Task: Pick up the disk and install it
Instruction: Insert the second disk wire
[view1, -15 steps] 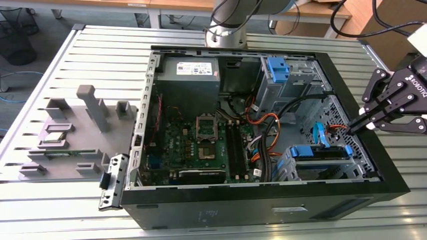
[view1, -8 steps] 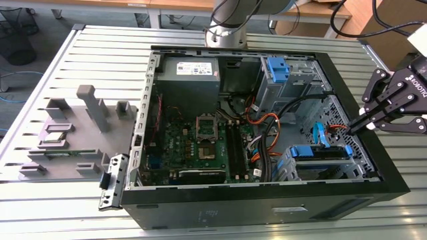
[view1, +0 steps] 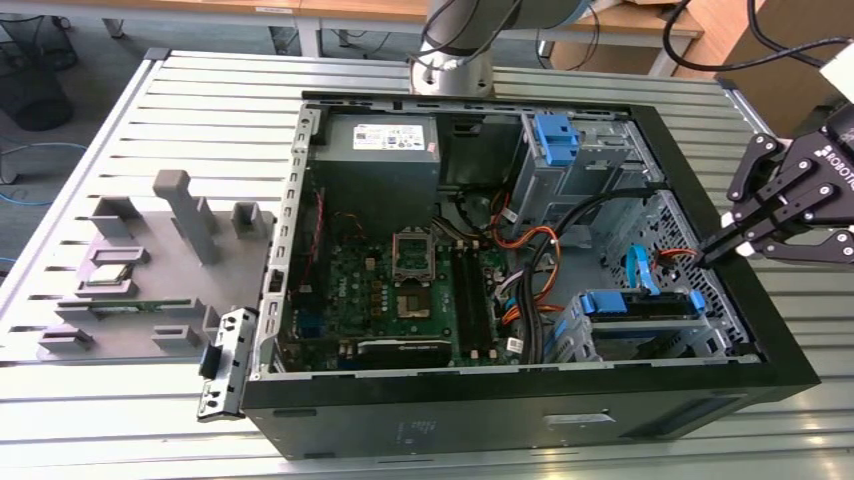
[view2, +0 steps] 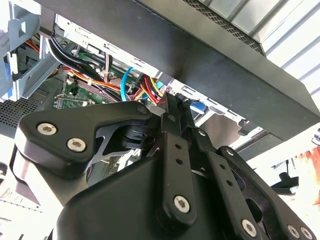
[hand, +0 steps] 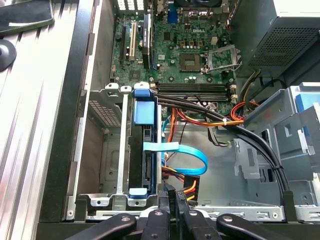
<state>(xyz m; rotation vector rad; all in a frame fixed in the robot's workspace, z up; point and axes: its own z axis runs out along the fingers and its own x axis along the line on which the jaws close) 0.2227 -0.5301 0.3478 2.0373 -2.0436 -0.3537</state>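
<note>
Your disk sits on edge in the computer case's drive cage, long axis running toward the motherboard. Your fingers are clenched together, empty, at the case's rim.

Blue-railed disk, black fingers.

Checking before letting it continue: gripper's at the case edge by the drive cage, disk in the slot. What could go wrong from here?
1. The gripper sits right by the blue flat cable and the orange and red wires; a move could snag them.
2. Its linkage is close to the case wall; a sideways shift may hit it.
3. The disk stands in the drive cage; whether it is fully seated is unclear, so pushing might jam it.
</note>
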